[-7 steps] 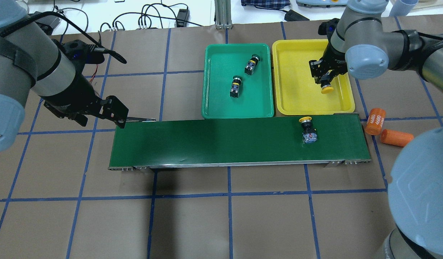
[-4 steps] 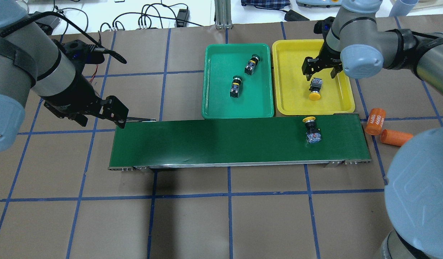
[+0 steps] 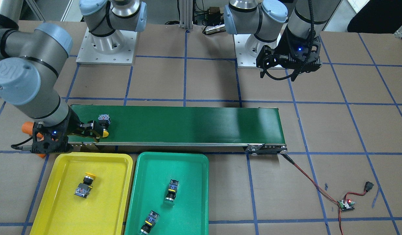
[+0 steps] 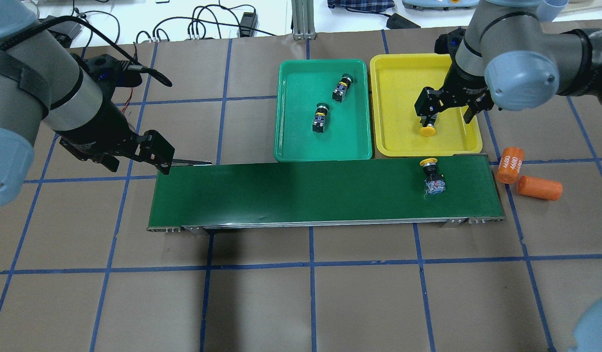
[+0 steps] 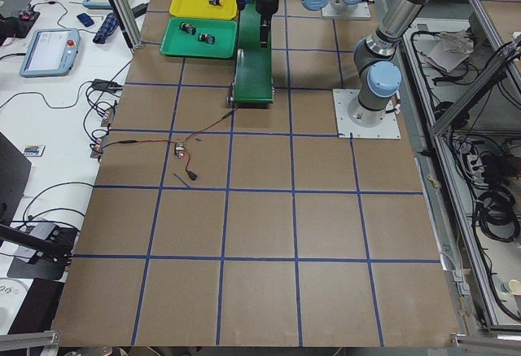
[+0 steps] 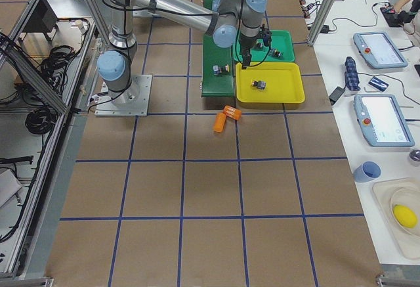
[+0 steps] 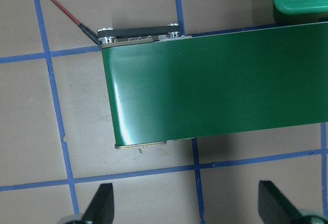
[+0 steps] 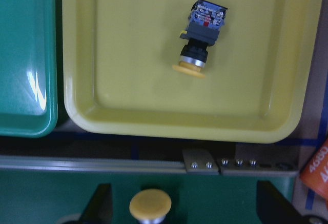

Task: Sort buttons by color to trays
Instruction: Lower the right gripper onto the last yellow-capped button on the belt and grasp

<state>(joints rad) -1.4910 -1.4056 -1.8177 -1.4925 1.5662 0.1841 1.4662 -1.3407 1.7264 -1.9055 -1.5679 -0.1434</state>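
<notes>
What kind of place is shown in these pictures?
Probably a robotics lab or test cell: a left arm and a right arm bolted to a table taped with a blue grid, a conveyor belt, and control tablets nearby.

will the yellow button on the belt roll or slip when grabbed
Likely rigid: the yellow button looks like hard plastic. It lies on its side on the conveyor belt; its blocky body should stop rolling, though the round cap may let it pivot. The smooth cap might slip; the body seems the safer grip.
</notes>
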